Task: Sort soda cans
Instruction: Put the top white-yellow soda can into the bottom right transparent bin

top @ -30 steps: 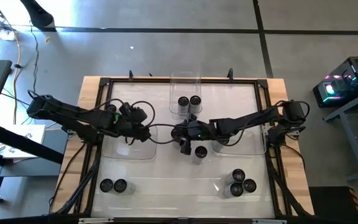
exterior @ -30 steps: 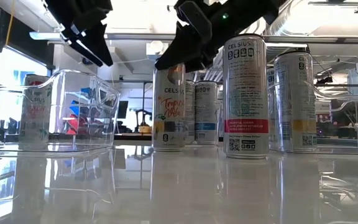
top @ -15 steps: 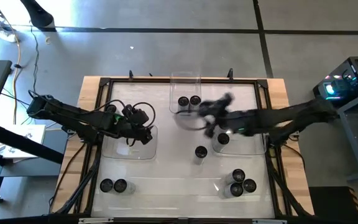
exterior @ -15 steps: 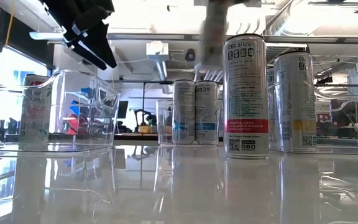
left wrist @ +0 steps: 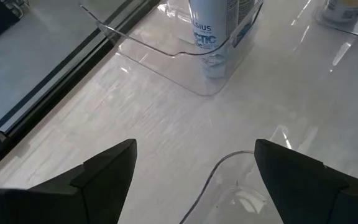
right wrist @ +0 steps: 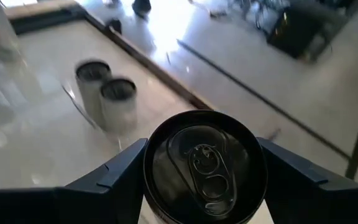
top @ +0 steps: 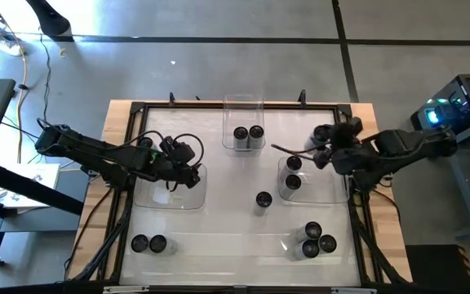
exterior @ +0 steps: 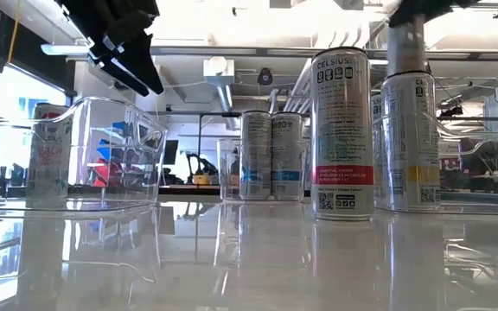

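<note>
My right gripper is shut on a soda can and hangs over the clear right tray, where two other cans stand. In the low view the held can is a blur above that tray. One can stands loose mid-table. Two cans stand in the far tray. My left gripper hangs open over the left tray with nothing between its fingers. My right gripper pinches the can between its two fingers, one on each side of the wall just under the top rim. The fingers reach in from the table's right side, slanting down. The can is upright, top up, lifted clear above the right tray.
Two cans stand near the front left and several near the front right. A black frame runs round the table top. Bare table lies between the trays and the near cans.
My right gripper, shut on a can that stood mid-table, has lifted it clear, swung up and toward the table's right edge, and turned at the wrist; the can now hangs over the right tray.
</note>
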Robot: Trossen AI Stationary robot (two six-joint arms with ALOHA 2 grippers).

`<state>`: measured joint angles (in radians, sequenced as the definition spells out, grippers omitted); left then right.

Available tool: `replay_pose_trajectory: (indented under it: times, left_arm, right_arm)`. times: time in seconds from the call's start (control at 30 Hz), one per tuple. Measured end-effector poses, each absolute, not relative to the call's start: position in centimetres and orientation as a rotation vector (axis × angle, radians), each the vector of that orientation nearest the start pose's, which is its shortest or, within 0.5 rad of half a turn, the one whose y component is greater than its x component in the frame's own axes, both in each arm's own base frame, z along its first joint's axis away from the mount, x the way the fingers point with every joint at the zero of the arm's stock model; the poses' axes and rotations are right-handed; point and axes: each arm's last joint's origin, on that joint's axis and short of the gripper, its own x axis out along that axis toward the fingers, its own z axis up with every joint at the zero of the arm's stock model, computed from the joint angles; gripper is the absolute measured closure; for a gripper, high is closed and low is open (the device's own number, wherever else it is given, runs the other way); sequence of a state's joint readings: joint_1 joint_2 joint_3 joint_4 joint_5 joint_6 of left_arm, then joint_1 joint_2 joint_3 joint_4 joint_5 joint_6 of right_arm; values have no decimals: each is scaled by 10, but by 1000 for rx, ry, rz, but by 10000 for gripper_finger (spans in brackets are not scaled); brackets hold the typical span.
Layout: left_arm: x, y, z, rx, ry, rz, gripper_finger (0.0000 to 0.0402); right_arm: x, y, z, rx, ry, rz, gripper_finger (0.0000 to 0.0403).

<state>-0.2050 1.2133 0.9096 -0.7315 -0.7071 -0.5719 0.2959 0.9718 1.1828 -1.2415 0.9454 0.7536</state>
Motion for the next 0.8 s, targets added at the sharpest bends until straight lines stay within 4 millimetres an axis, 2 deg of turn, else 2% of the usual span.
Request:
replay_pose_trajectory:
  times: [0.1, 0.23, 0.4, 0.63, 0.8]
  left_arm:
    - [224, -27, 258, -60, 762, 695, 80]
    - [225, -28, 258, -65, 751, 693, 80]
    - [229, -28, 261, -53, 724, 674, 80]
    - [232, -29, 263, -23, 698, 646, 80]
    - [233, -29, 264, -23, 696, 642, 80]
  right_arm:
    - [135, 22, 353, 135, 634, -847, 161]
    - [135, 31, 338, 193, 698, -791, 161]
    - [138, 41, 298, 231, 751, -781, 161]
    - [146, 50, 240, 221, 684, -761, 161]
    - [143, 52, 220, 211, 604, -795, 161]
